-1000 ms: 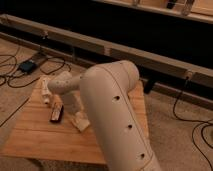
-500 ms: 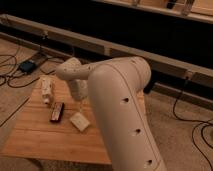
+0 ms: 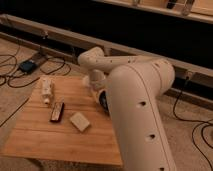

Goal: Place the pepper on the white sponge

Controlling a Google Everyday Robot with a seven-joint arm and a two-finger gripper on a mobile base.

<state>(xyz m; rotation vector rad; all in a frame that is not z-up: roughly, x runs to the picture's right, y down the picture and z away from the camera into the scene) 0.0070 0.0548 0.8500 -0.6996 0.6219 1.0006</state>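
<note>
- Hand [image 3: 95,85] is hanging at the end of the white arm [image 3: 135,100] over the far right part of the worktop [image 3: 60,142], just beside a dark rounded object [image 3: 103,100]; the arm's bulky link is covering most of it, so I cannot tell whether it is open, closed or gripping anything
- Pepper is not showing anywhere on the bare wood; I am judging that it is sitting behind the arm, either at the hand or by the dark object, and cannot tell which
- White sponge [image 3: 79,121] is lying flat near the middle of the worktop, touching nothing; a black-and-red remote [image 3: 57,111] is lying just to its left and a white bottle [image 3: 46,89] is lying further left and farther back
- Handling, judged only: a small pepper is likely being light and smooth-skinned, so it is prone to slipping or rolling under a loose pinch; gripping across its widest part with a moderate squeeze is looking safest
- Sponge is probably giving softly and is offering only a small flat top; a rounded piece is risking rolling off, so the release is wanting to be low and centred
- Sponge is also light and may be sliding if the hand nudges it
</note>
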